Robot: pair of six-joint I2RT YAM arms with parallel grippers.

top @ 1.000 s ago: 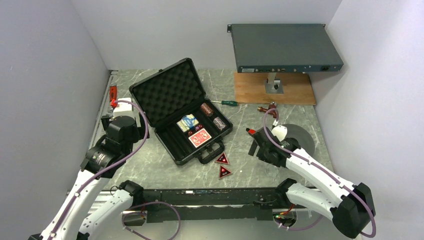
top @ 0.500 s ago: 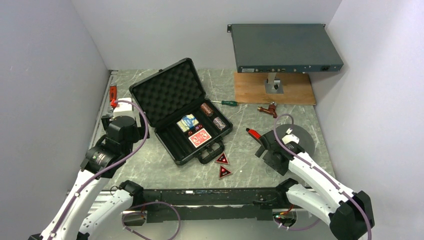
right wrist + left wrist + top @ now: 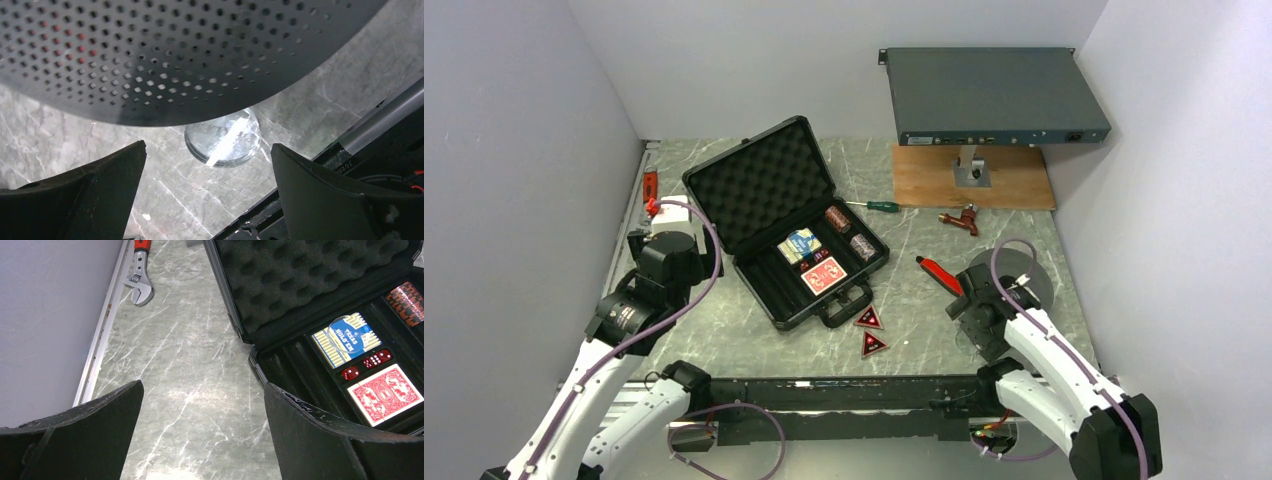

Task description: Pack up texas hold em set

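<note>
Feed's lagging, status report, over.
Left claw, right claw open, empty. Case open, red deck, blue deck inside; two tokens outside by handle. Right claw at perforated disc.

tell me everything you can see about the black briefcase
The black briefcase is a hard-shell case lying open on the marble-look table, set at an angle to its edges. Its lid, lined with dark egg-crate foam, is swung open toward the rear left. The base tray has slotted compartments holding a blue deck, a red deck, red dice and two chip rolls. A handle sticks out at the near edge. Only the table and its contents touch it.
</note>
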